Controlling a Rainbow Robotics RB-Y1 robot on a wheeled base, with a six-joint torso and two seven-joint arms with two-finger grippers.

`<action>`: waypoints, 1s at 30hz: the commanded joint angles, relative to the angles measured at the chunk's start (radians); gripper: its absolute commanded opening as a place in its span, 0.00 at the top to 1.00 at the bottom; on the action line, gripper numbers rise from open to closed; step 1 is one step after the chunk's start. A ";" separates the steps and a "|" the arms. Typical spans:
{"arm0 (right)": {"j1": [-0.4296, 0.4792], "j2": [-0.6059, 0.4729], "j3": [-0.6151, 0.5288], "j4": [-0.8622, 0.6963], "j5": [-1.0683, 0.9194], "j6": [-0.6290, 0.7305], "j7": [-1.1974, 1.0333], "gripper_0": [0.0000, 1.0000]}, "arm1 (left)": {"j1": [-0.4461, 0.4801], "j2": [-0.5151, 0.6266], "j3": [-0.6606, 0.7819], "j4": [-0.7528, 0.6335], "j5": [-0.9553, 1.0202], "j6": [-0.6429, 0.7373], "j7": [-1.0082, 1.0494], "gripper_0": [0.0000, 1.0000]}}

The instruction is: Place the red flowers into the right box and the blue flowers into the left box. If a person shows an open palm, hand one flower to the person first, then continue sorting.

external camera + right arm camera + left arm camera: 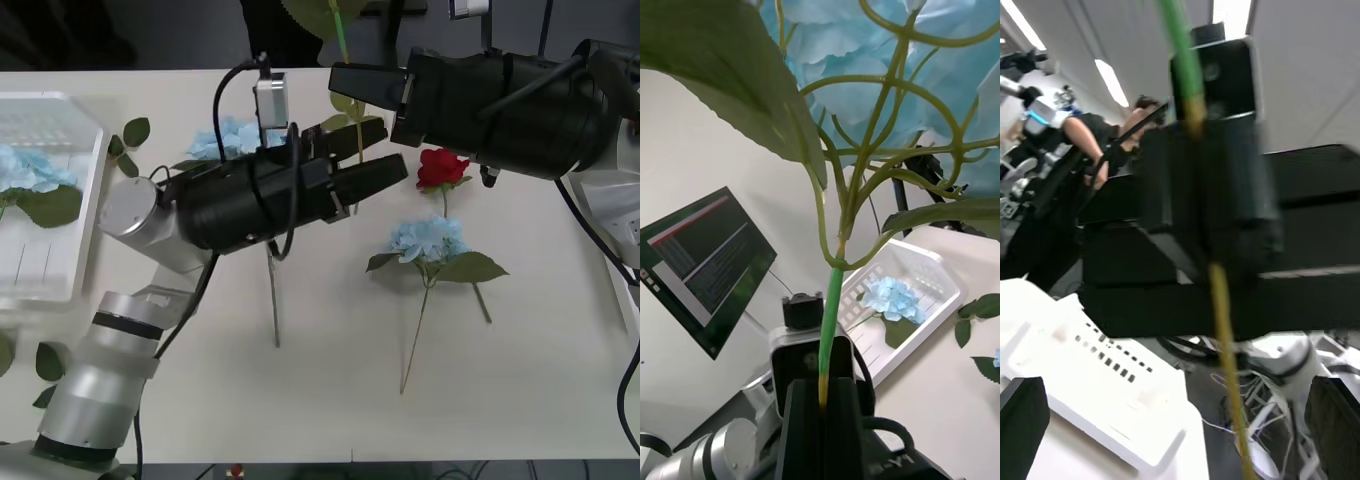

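Now the right gripper [822, 420] pinches a blue flower's stem [829, 330], held upright; the left gripper [375, 160] hovers spread just beside, over the table [330, 400].

blue flower [865, 45]: upright in right claw [824, 390] | red rose [441, 167]: flat on table

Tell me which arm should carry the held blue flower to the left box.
Left. The right gripper is shut on the stem of the blue flower above mid-table, away from the left box. The left gripper is open around that stem, on the box's side.
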 commanded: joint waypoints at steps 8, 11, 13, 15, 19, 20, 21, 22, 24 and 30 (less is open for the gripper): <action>-0.014 -0.003 -0.010 -0.034 -0.010 -0.002 0.019 1.00 | -0.007 -0.015 -0.027 -0.046 -0.069 -0.052 0.060 0.75; -0.014 -0.003 -0.010 -0.034 -0.010 -0.002 0.019 1.00 | -0.006 -0.015 -0.030 -0.046 -0.069 -0.052 0.066 1.00; -0.014 -0.003 -0.010 -0.034 -0.010 -0.002 0.019 1.00 | -0.001 -0.014 -0.032 -0.046 -0.070 -0.052 0.068 1.00; -0.014 -0.003 -0.010 -0.034 -0.010 -0.002 0.019 1.00 | -0.001 -0.014 -0.030 -0.046 -0.070 -0.050 0.071 1.00; -0.014 -0.003 -0.010 -0.034 -0.010 -0.002 0.019 1.00 | 0.000 -0.014 -0.032 -0.046 -0.069 -0.052 0.075 1.00; -0.014 -0.003 -0.010 -0.034 -0.010 -0.002 0.019 1.00 | 0.000 -0.014 -0.030 -0.046 -0.069 -0.050 0.077 1.00; -0.014 -0.003 -0.010 -0.034 -0.010 -0.002 0.019 1.00 | 0.000 -0.014 -0.030 -0.046 -0.069 -0.052 0.077 1.00; -0.014 -0.003 -0.010 -0.034 -0.010 -0.002 0.019 1.00 | 0.002 -0.014 -0.030 -0.046 -0.070 -0.052 0.077 1.00; -0.014 -0.003 -0.010 -0.034 -0.010 -0.002 0.019 1.00 | 0.002 -0.015 -0.027 -0.046 -0.070 -0.052 0.077 1.00; -0.014 -0.003 -0.010 -0.034 -0.010 -0.002 0.019 0.26 | 0.005 -0.014 -0.025 -0.049 -0.062 -0.050 0.077 1.00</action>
